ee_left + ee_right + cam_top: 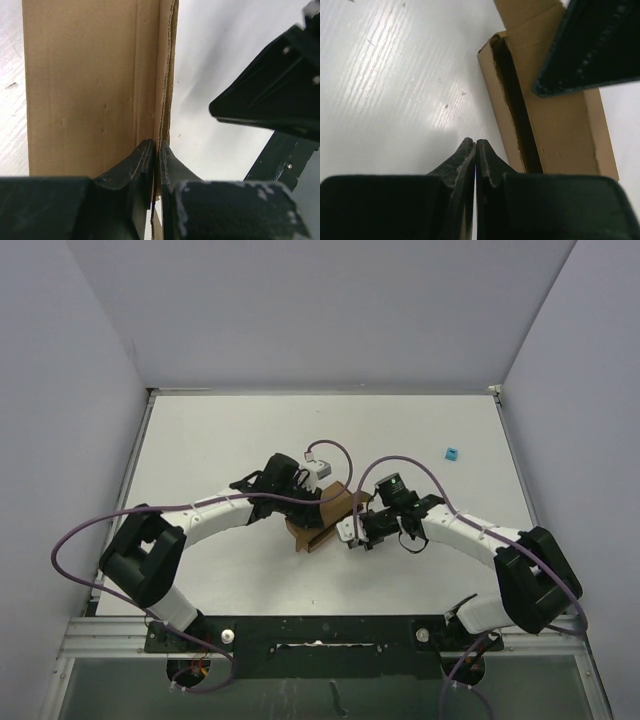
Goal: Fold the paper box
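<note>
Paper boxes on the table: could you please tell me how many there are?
1: the paper box lies at the middle of the table, its edge pinched by the left gripper. Others could be hidden underneath.

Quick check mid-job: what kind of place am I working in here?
Probably a lab robot cell: a white table boxed in by plain walls, two arms bolted at its near edge, only a cardboard box and small blue cube on it.

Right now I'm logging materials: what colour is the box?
The box is plain brown, clearest in left wrist view.
</note>
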{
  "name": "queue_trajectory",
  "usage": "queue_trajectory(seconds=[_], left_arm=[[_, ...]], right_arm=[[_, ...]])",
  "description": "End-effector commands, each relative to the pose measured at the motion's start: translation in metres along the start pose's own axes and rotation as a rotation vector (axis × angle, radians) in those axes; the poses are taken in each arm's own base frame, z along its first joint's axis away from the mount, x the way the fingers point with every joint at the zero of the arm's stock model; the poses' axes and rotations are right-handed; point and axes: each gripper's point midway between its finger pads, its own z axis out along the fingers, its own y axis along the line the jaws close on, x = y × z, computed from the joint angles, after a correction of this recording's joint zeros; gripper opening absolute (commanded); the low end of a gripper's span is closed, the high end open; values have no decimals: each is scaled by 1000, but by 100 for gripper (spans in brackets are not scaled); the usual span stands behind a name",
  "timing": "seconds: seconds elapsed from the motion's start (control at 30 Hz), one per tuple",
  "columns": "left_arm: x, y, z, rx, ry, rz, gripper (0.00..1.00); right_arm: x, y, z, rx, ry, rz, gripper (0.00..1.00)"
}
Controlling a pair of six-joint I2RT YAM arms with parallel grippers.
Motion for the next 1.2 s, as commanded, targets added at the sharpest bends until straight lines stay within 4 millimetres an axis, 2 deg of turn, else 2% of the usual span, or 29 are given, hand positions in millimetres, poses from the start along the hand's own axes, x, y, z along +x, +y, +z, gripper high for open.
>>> queue_trajectory(seconds=[0.0, 0.37, 0.5, 0.6, 0.8, 0.9, 0.97, 1.07, 1.17], left_arm=[[-8, -3, 3, 31, -7, 0, 7], [-5, -7, 7, 69, 14, -6, 4], [-4, -10, 9, 88, 25, -8, 4], [-1, -10, 11, 99, 38, -12, 4], [0, -9, 12, 99, 41, -10, 4], [-2, -6, 13, 84, 40, -10, 5], [-3, -3, 12, 71, 40, -4, 6], [-5, 1, 9, 53, 40, 0, 8], [-8, 4, 6, 45, 34, 0, 11]], right_arm=[[8, -15, 18, 47, 88, -210, 0], [17, -35, 49, 132, 187, -286, 0], [16, -50, 56, 217, 227, -289, 0], [14, -61, 57, 276, 242, -279, 0], [8, -65, 54, 293, 221, -223, 3], [5, -56, 54, 233, 200, -190, 6], [0, -43, 50, 161, 157, -205, 11], [-8, -24, 28, 60, 77, -206, 18], [-18, -14, 1, 25, -3, -202, 26]])
